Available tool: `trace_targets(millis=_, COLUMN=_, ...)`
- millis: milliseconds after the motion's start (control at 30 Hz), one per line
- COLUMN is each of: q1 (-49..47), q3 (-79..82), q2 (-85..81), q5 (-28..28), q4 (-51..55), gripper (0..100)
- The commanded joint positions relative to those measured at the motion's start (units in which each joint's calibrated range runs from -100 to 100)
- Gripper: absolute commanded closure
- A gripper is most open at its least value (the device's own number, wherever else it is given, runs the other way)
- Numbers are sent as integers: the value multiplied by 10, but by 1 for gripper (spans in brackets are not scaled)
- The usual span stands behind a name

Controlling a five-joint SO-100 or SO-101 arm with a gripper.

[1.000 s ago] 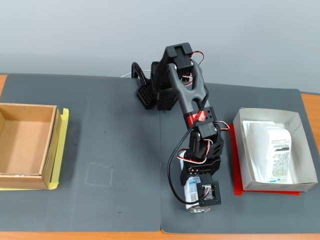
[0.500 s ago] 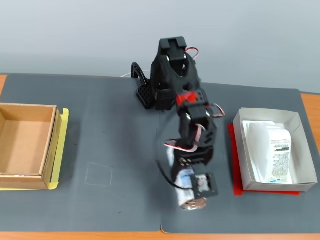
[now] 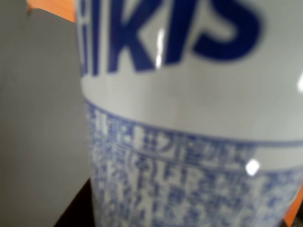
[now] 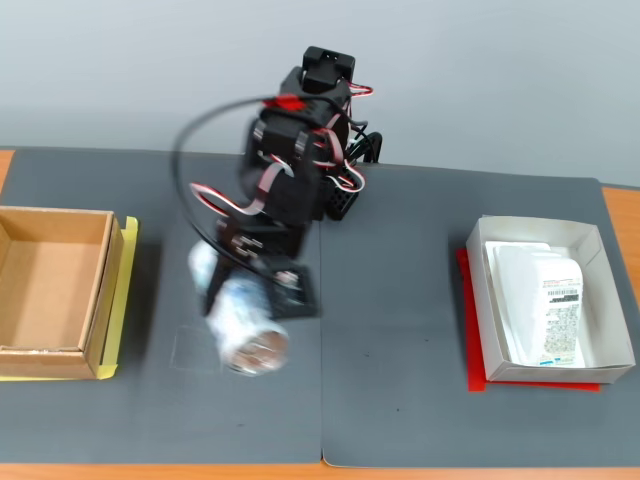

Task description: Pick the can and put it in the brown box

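Overhead, can (image 4: pixel 243 325) hangs above dark grey mat (image 4: pixel 420 400)

Can (image 3: pixel 189 118) in my end effector (image 4: pixel 262 300): glossy printed wall, bare silver metal end. Brown box (image 4: pixel 55 290): matt corrugated cardboard. Bench (image 4: pixel 400 400): dark matt mat. White box (image 4: pixel 590 240): smooth paper.

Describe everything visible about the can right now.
The can is slim and white with blue-green print; the wrist view shows large blue lettering above a band of fine blue text. In the fixed view it appears motion-blurred and tilted, its silver metal end facing the camera. It sits at the arm's tip, apparently gripped, with the fingers showing on either side of it. It is over the dark mat, between the arm's base and the brown box, closer to the box than to the white one.
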Motion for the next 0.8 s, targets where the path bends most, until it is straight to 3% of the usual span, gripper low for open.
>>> trace_targets(millis=0, q1=61, q3=-50, q2=-29, q5=32, q4=-6, gripper=90)
trace_targets(millis=233, q1=139, q3=-71, q2=-18, q5=96, q4=-30, gripper=90)
trace_targets(millis=767, q1=281, q3=-88, q2=131, q5=116, q4=-264, gripper=90)
